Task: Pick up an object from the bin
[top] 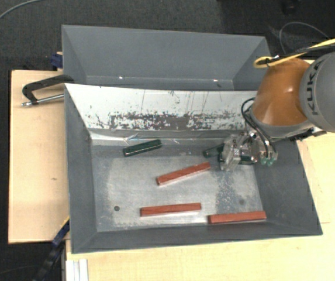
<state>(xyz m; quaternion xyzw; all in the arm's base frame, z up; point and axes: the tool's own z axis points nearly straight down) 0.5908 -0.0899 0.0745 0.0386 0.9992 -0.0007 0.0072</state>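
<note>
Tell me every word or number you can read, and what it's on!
"KUK", sideways on the robot's grey round arm link; its last letter is too unclear to read.
No readable text on the grey metal bin or the things in it.

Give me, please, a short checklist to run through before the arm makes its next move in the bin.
1. Gripper is down inside the bin, towards its back right: ok.
2. One clear target: the tilted red-brown bar ends right beside the gripper, and a small dark green thing lies by it too: cannot tell which.
3. Something already held by the gripper: cannot tell.
4. Other things out of the way: the dark green bar at back left, the front middle red-brown bar and the front right red-brown bar all lie apart from the gripper: ok.
</note>
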